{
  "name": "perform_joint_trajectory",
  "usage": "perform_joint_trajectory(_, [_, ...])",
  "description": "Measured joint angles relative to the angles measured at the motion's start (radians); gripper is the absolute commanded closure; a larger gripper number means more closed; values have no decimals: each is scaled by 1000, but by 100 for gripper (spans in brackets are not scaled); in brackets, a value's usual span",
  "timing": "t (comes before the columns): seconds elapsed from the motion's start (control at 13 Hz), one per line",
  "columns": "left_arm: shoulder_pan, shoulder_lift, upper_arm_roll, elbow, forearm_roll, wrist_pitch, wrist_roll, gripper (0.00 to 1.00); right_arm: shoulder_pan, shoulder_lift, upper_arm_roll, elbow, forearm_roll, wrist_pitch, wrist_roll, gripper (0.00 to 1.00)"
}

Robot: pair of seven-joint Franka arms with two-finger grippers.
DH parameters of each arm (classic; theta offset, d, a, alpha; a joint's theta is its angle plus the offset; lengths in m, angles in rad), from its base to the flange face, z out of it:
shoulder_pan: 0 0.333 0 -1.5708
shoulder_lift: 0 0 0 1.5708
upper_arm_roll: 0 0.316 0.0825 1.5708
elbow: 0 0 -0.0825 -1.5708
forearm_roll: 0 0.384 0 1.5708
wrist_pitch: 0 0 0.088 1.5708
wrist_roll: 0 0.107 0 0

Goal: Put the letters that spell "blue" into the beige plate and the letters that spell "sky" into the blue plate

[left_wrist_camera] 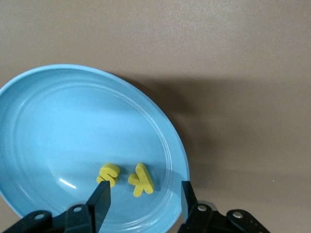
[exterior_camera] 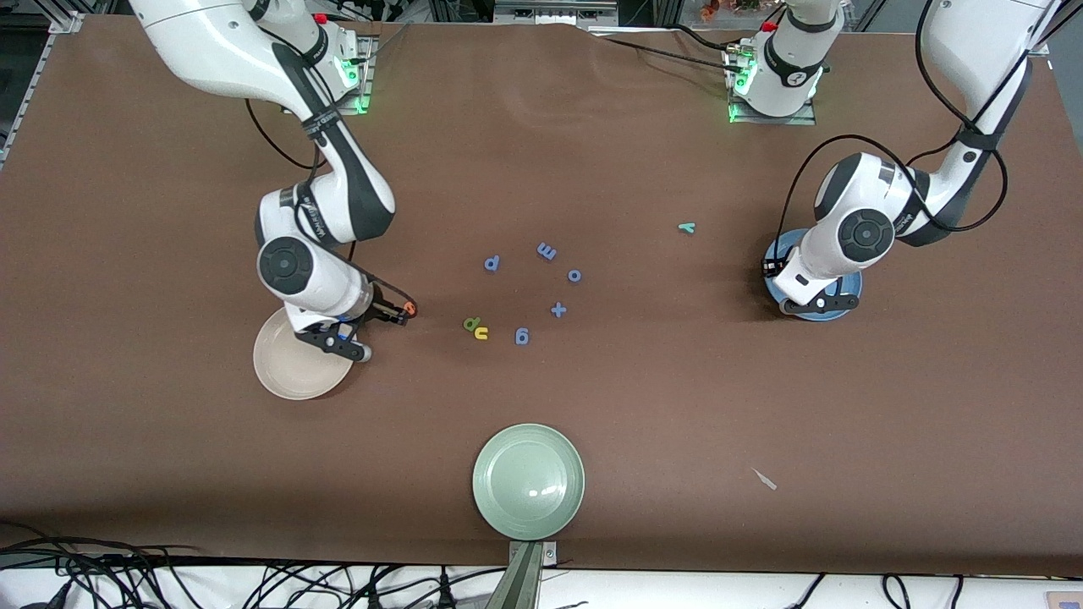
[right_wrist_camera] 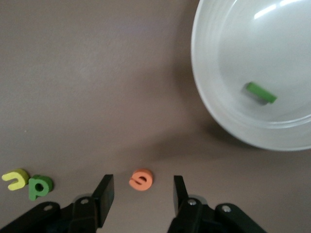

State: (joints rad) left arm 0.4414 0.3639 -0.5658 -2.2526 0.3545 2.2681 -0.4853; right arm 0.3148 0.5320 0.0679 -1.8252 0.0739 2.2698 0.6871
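The yellow "s" (left_wrist_camera: 109,174) and yellow "k" (left_wrist_camera: 141,179) are seen lying side by side in the blue plate (left_wrist_camera: 43,126), which stands toward the left arm's end of the desk (exterior_camera: 761,406). The left gripper (left_wrist_camera: 144,200) is held just over this plate, its fingers parted and nothing between them. The teal "y" (exterior_camera: 687,227) is left on the desk, near the blue plate and farther from the front camera. The thin green "l" (right_wrist_camera: 261,92) is shown in the beige plate (right_wrist_camera: 214,97) at the right arm's end. The orange "e" (right_wrist_camera: 141,179) lies on the desk just beside that plate, between the spread fingers of the right gripper (right_wrist_camera: 143,191), and is not gripped. The green "b" (right_wrist_camera: 40,187) and yellow "u" (right_wrist_camera: 16,179) are touching, toward the middle of the desk. Blue letters (exterior_camera: 546,250) and a blue plus sign (exterior_camera: 558,309) are scattered nearby. A pale green plate (exterior_camera: 529,481) is set nearest the front camera.
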Motion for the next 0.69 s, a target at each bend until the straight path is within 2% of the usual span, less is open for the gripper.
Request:
perform_joint_trajectory(0.46, [7,-18,-197,-14,-31,-20,-325,36,35,1,7,-145,0,216,66,33])
perform_joint_trajectory(0.69, [11,-19,-208,-59,-147,35,-395,36,55,3,8,-191,0,278,93,33])
